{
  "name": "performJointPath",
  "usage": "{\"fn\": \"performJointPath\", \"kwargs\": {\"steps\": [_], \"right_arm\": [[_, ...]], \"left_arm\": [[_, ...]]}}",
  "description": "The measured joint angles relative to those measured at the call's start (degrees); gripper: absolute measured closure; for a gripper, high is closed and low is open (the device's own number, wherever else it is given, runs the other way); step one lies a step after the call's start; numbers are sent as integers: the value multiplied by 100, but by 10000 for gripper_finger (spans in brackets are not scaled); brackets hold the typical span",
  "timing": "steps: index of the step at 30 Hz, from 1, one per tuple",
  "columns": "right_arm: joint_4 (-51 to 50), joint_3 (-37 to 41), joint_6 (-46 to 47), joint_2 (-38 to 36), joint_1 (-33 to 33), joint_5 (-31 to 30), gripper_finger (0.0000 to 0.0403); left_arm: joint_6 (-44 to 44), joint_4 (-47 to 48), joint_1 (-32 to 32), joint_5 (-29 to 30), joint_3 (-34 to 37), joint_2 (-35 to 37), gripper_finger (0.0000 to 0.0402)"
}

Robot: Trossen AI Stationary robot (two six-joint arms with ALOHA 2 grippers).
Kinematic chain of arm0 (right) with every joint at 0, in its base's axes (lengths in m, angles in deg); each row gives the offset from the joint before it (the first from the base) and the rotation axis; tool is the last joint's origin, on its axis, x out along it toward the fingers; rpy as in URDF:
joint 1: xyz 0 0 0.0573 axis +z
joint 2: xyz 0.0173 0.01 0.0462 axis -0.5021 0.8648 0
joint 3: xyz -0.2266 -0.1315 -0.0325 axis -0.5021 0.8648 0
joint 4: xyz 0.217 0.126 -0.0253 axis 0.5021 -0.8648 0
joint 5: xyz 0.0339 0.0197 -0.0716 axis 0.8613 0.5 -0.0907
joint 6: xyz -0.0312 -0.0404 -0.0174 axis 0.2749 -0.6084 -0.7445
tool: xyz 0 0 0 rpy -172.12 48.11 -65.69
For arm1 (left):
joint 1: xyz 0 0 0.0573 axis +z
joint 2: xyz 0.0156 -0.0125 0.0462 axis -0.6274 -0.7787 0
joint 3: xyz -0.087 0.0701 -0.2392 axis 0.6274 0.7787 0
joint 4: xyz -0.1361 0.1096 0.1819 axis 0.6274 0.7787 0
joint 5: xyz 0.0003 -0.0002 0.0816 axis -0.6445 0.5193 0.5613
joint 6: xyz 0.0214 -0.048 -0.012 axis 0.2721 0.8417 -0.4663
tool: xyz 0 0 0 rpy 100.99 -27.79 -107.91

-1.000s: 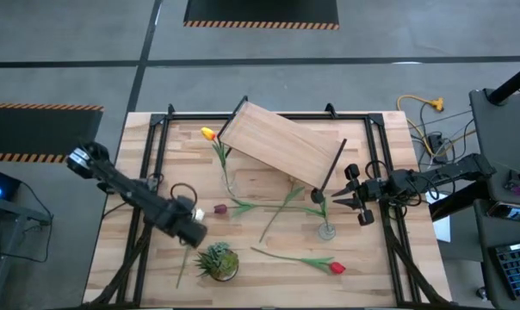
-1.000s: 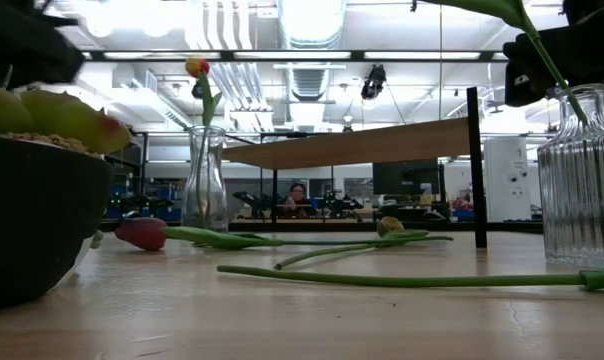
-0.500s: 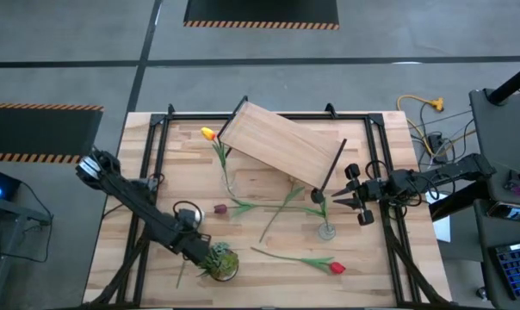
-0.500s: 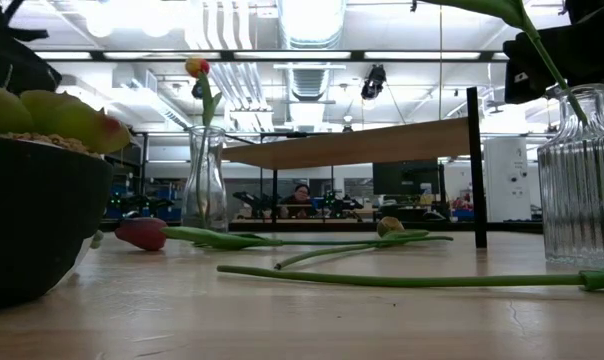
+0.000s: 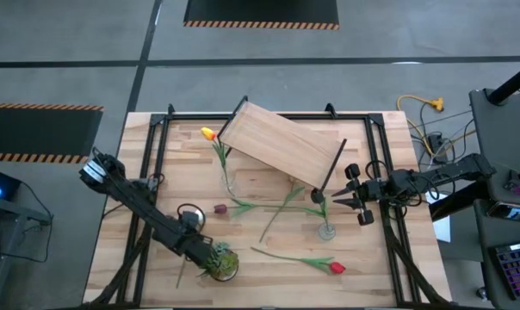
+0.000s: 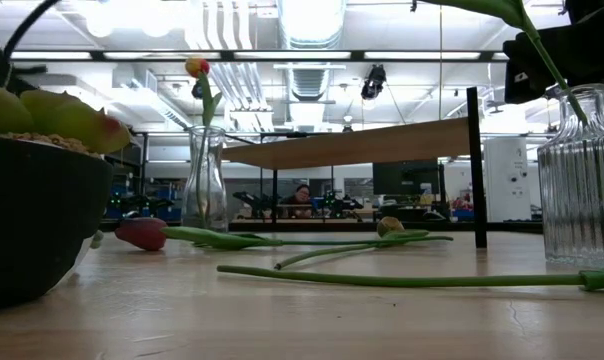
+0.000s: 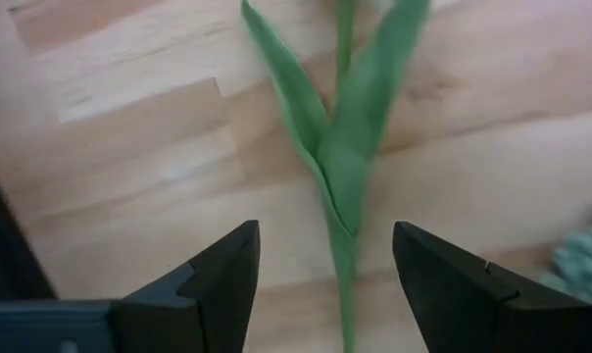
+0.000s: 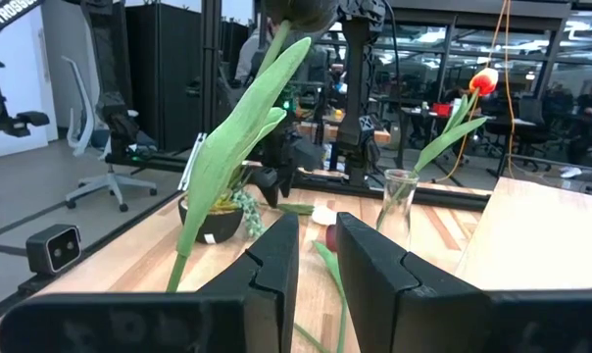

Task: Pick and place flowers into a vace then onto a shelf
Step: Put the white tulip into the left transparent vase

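My left gripper (image 5: 200, 250) (image 7: 325, 265) points down, open, just left of the potted plant. A tulip's green stem and leaves (image 7: 340, 176) lie on the table between its fingers; the head is hidden. My right gripper (image 5: 340, 200) (image 8: 316, 250) waits level at the right, fingers nearly together on nothing, beside the ribbed vase (image 5: 327, 229) that holds a dark tulip (image 5: 318, 196). A yellow-red tulip (image 5: 209, 134) stands in a second clear vase (image 6: 204, 185). A maroon tulip (image 5: 219, 208) and a red tulip (image 5: 336, 268) lie flat on the table. The shelf (image 5: 281, 145) stands at the back.
The potted plant (image 5: 217, 261) in its dark bowl (image 6: 37, 215) sits right beside my left gripper. Another loose green stem (image 5: 281, 207) lies mid-table. A black frame (image 5: 157, 164) runs along the table's sides. Free wood shows along the near edge.
My left gripper has come down and moved toward the table's near edge, ending close beside the potted plant, still open. The flowers and vases have stayed where they were.
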Motion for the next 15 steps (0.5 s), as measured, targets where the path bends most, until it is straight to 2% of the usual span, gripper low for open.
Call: {"fn": "performJointPath", "kwargs": {"steps": [8,15], "right_arm": [[18,0,-2,2,2,2,339],[21,0,-2,0,0,1,339]], "left_arm": [[-465,-1279,2,10,886,35,185],[-507,-1548,9,-105,1278,262,190]]}}
